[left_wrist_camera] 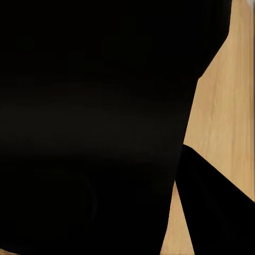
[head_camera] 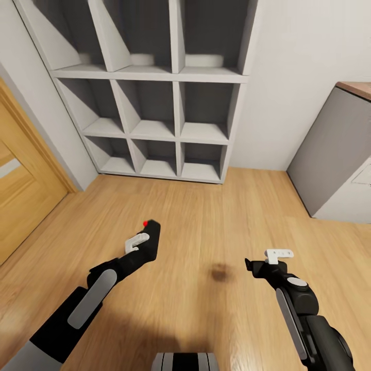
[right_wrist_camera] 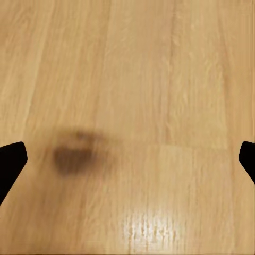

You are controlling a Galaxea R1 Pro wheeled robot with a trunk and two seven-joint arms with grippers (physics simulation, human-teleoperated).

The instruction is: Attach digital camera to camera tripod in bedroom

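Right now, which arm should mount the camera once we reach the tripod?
Left. Its end effector already grips the camera; the right end effector hangs open over bare floor.

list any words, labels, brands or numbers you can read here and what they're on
None: no readable text in any view.
The digital camera in the left gripper is plain black with a red button, no brand showing.
The shelf unit, wooden door and grey cabinet carry no labels or signs.
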